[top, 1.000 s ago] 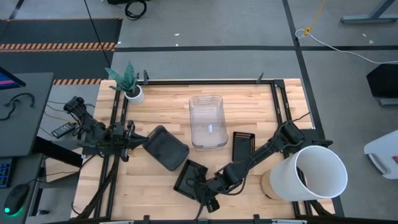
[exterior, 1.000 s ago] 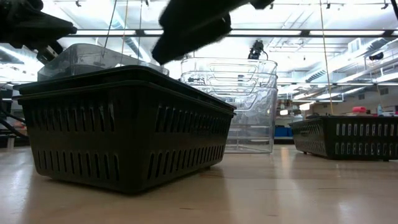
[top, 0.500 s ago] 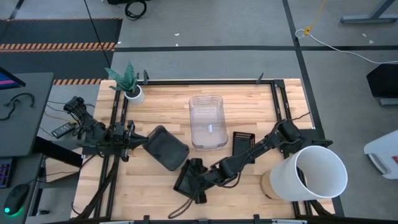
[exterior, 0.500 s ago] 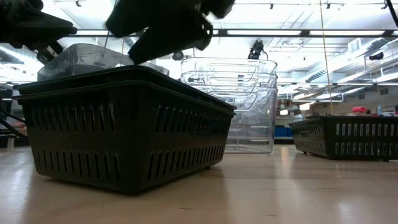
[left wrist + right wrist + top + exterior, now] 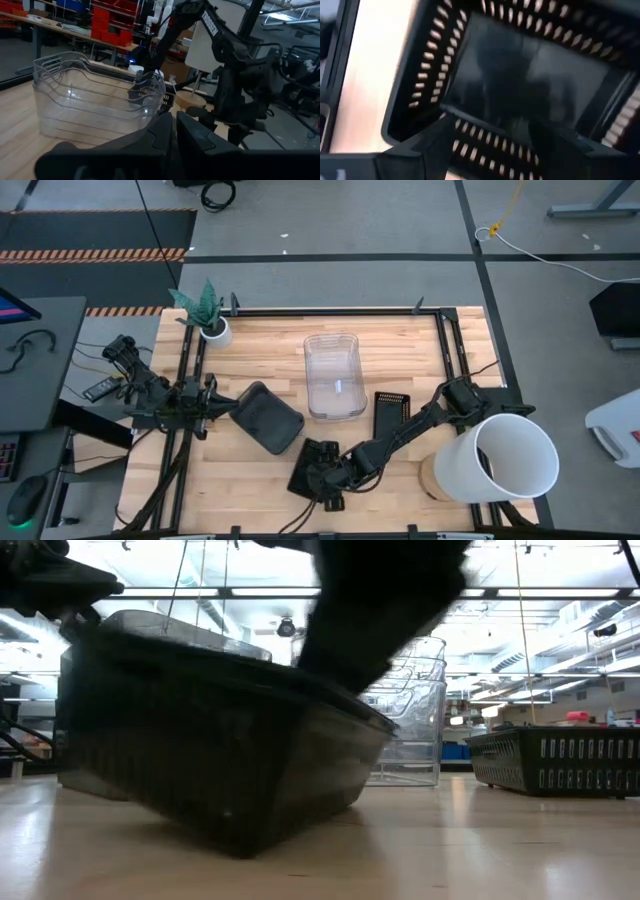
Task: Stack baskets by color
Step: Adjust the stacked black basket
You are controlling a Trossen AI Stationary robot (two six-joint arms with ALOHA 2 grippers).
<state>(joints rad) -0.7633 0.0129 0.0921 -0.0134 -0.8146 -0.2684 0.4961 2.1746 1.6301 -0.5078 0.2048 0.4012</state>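
Now the black mesh basket near the table's front edge stood tilted, one side lifted, where half a second before it had sat flat. The right claw had dropped into it, fingers spread wide over its wall, not yet closed. So the pickup had probably begun. Its mate lay beside the clear baskets. The left claw hung shut and empty by the grey basket.
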